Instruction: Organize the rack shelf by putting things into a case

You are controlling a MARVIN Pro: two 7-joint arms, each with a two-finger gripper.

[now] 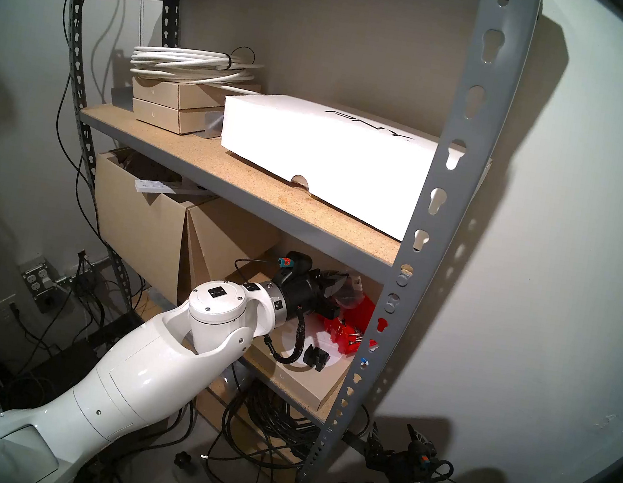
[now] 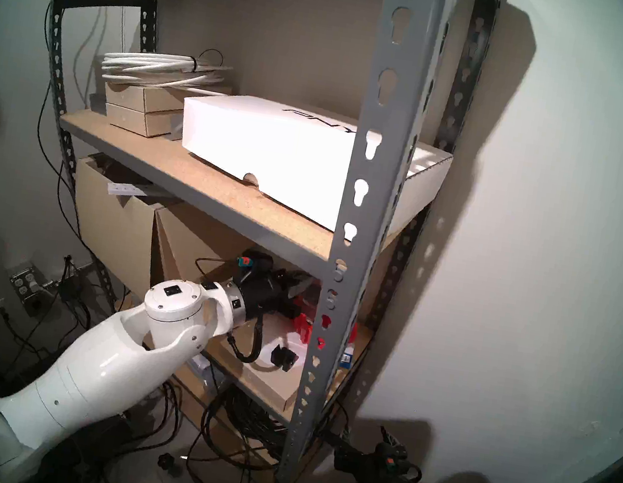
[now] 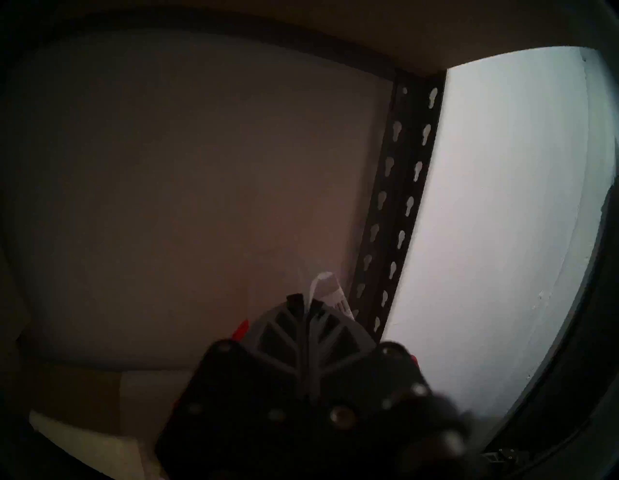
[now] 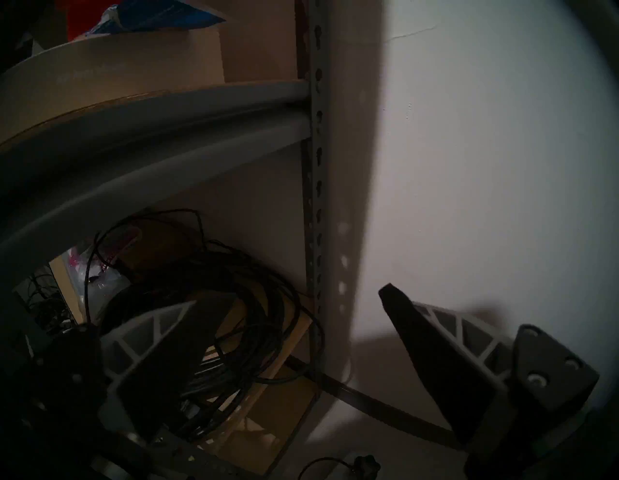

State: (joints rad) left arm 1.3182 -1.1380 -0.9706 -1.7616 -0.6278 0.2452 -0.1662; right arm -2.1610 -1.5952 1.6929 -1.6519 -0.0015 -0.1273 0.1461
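So here's where it's at: the left gripper (image 1: 336,293) is reaching in under the middle board of the rack shelf (image 1: 451,199), pointing roughly level toward the back right corner of the lower shelf, and it's clamped tight on the clear plastic bag (image 1: 349,287). In the left wrist view the two fingers are pressed together with the bag's white label (image 3: 330,291) poking out between the tips, so the grip looks solid. The bag hangs right over the red bin (image 1: 354,324), which sits on a flat tan box (image 1: 305,379) near the right edge of that shelf, close behind the front right upright. There are already some small bits in the bin, screws maybe, too small to call. The little black ridged block (image 1: 316,358) is on the flat box, just in front of the bin toward the front edge, apart from it and untouched. The right gripper (image 1: 392,444) hangs low outside the rack by the wall, fingers spread wide, nothing in it. My read: about halfway. The bag is basically at the drop point and just needs letting go, then the block has to be picked up and dropped in too. Tight spot with that upright right there, so clearance could be annoying.
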